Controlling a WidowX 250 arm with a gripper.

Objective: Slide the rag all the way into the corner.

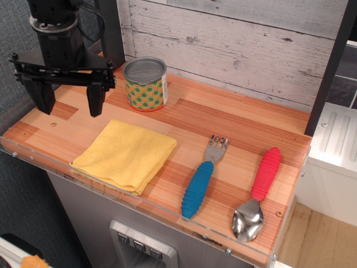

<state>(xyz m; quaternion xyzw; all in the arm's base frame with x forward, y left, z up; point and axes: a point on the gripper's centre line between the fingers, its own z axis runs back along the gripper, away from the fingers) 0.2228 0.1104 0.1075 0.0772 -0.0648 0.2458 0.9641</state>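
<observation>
The rag (125,154) is a yellow folded cloth lying flat on the striped wood tabletop, its near edge at the clear acrylic rim (39,158). The corner (12,135) with the acrylic rim and dark grey wall lies to the rag's left, with bare wood between them. My gripper (70,103) hangs open and empty above the table's left end, behind and left of the rag. Its two black fingers (96,99) point down and do not touch the rag.
A patterned tin can (145,84) stands at the back, just behind the rag and right of the gripper. A blue-handled fork (202,178) and a red-handled spoon (260,187) lie to the right. Whitewashed planks (234,44) form the back wall.
</observation>
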